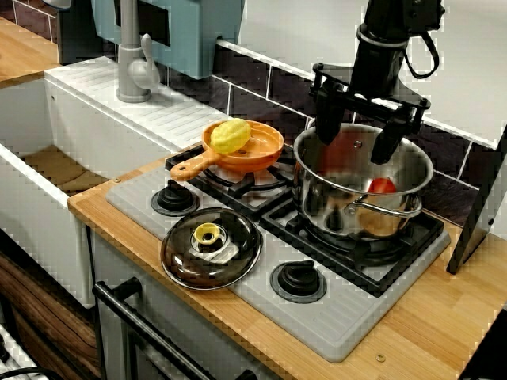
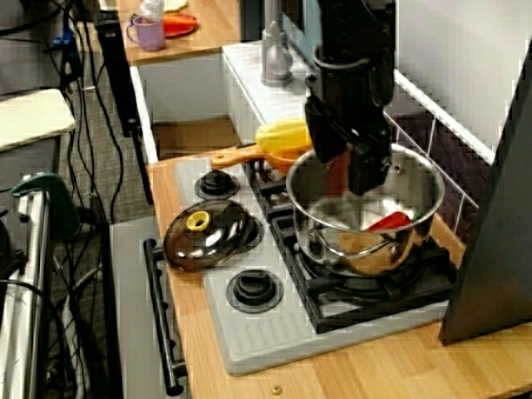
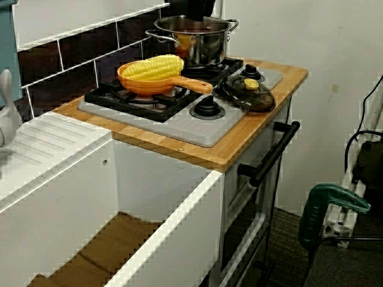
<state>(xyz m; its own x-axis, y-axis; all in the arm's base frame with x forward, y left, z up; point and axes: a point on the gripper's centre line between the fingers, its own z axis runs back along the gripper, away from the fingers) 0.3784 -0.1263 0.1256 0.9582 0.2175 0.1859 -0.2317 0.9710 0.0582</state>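
The gripper (image 1: 358,136) hangs over the steel pot (image 1: 321,194) on the hob's back right burner. Its two black fingers (image 1: 326,119) are spread wide apart and nothing is between them. In the front view the fingertips sit at about rim height over the pot's mouth. Whether they dip below the rim is hard to tell, since the pot's shiny wall mirrors them. A red vegetable (image 1: 383,186) (rounded in the front view, longer in the view from the hob's right end (image 2: 386,222)) lies in the pot against the wall on the right, below and just beside the right-hand finger, apart from it.

On the burner to the left of the pot stands an orange frying pan (image 1: 265,150) with a yellow corn cob (image 1: 230,136) lying in it, its handle pointing toward the hob's front edge. A glass lid (image 1: 211,249) with a yellow knob rests tilted over the grey hob's front edge, between the two front dials. A grey tap (image 1: 131,67) rises behind the white sink (image 1: 47,198).
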